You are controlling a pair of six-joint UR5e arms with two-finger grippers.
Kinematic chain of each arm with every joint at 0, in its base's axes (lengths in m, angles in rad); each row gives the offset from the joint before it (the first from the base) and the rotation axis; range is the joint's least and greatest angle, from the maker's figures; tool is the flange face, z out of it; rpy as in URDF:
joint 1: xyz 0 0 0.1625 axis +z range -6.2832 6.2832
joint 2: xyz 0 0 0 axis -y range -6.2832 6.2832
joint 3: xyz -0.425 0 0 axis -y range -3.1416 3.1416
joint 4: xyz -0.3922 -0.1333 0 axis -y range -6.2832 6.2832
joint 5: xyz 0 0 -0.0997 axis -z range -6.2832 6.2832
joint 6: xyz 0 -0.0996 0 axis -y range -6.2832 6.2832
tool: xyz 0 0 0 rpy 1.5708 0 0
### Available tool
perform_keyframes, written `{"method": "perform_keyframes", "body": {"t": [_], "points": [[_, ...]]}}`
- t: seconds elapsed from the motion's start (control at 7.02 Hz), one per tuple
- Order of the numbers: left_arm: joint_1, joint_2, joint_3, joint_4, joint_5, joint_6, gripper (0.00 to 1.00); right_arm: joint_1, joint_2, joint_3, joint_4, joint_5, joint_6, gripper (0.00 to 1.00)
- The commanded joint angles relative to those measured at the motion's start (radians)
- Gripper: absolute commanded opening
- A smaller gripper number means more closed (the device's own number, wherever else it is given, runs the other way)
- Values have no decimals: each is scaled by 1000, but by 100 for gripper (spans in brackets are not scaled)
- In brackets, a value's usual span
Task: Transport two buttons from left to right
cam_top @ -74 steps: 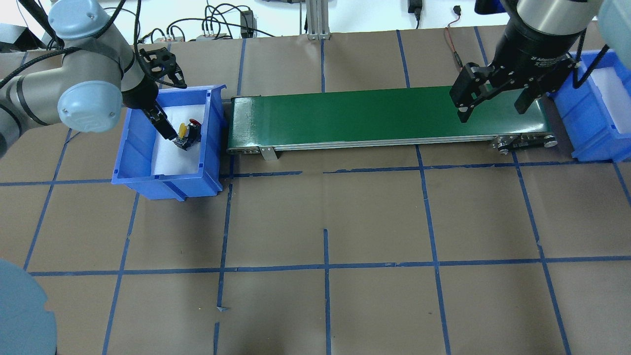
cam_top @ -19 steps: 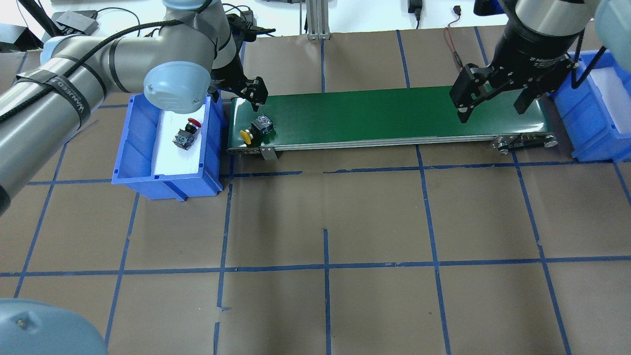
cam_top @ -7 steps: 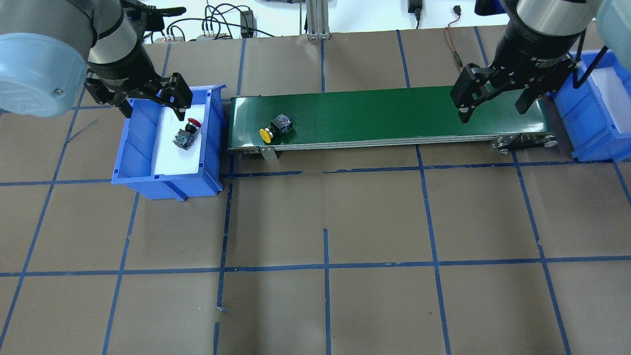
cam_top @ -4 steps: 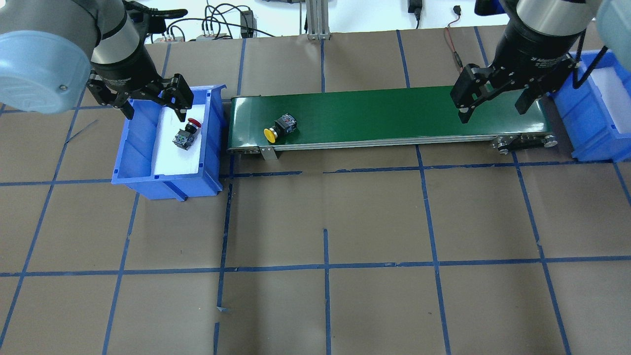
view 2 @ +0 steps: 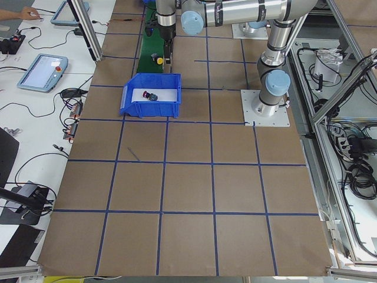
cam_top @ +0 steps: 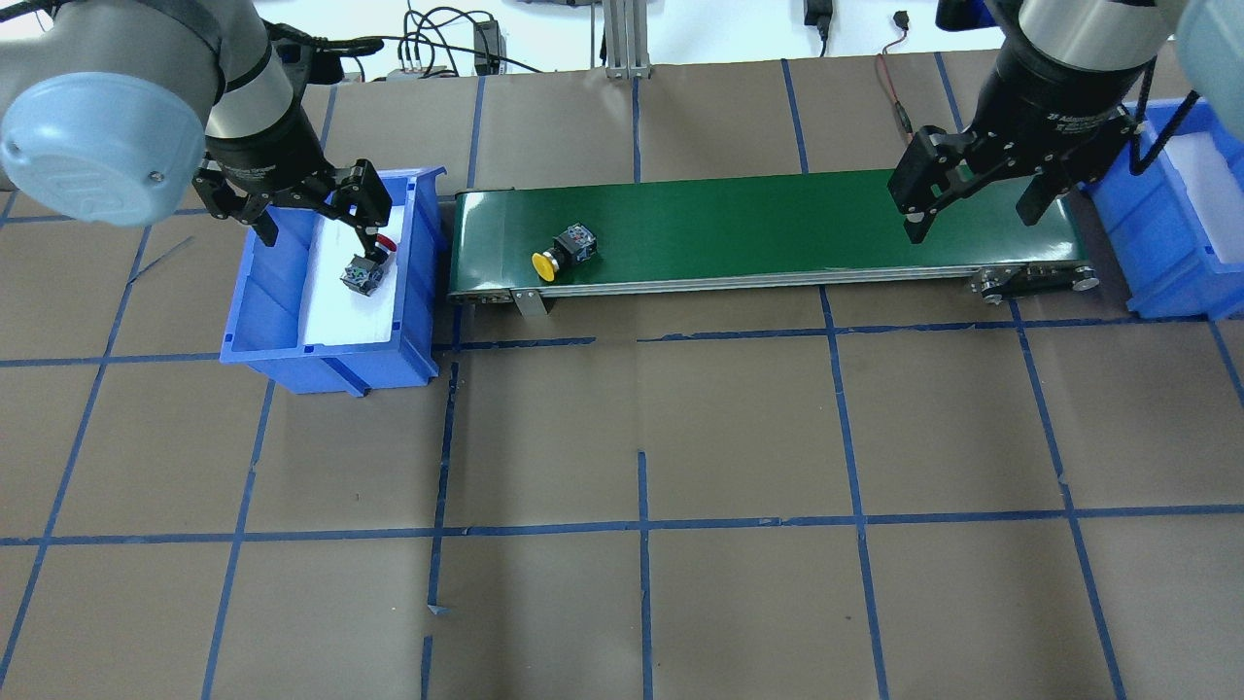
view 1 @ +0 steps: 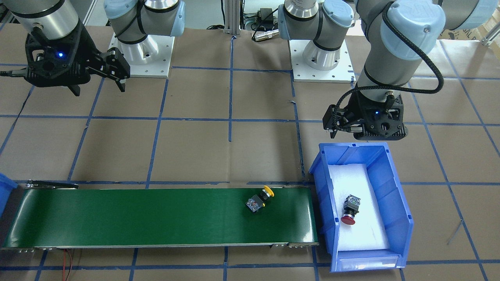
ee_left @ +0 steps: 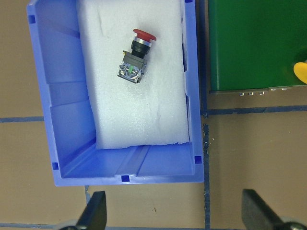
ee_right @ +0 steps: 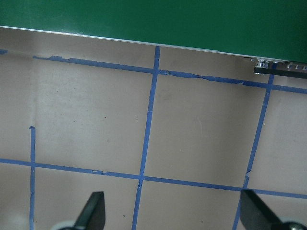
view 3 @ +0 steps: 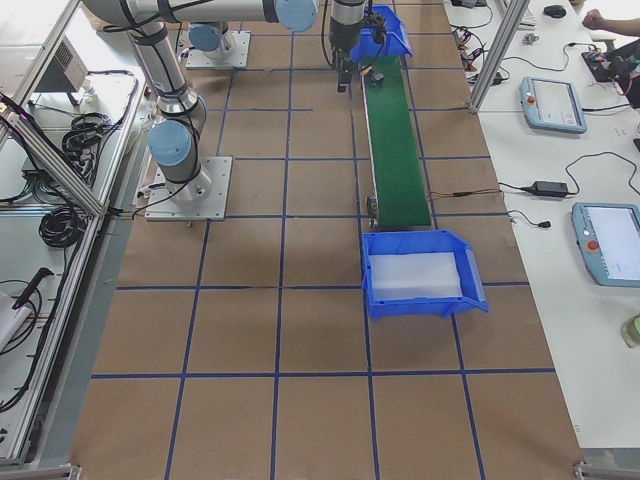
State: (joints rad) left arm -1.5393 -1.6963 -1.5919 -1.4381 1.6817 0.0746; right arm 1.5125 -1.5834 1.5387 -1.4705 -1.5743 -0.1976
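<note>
One yellow button [cam_top: 564, 253], one red button [view 1: 349, 209], one belt [cam_top: 758, 228]

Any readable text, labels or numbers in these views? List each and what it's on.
"2F Adapt…": white print on the right gripper body; the rest is too blurred to read.
red button terminal block: markings too small to read.
teach pendant screen: too small to read.

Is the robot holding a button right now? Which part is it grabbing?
Nothing. The left gripper and right gripper are open; the red button lies in the blue bin, the yellow button on the green belt.
</note>
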Motion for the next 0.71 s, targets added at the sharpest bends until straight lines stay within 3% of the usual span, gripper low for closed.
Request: {"method": "perform_keyframes", "body": {"t": [0.0,0.57], "points": [[1,-2,17,1,-7,1,100,0,3,0,-4,8,0,100],[15,-3,12,8,-5,1,100,-12,0,-26,27,-9,1,100]]}}
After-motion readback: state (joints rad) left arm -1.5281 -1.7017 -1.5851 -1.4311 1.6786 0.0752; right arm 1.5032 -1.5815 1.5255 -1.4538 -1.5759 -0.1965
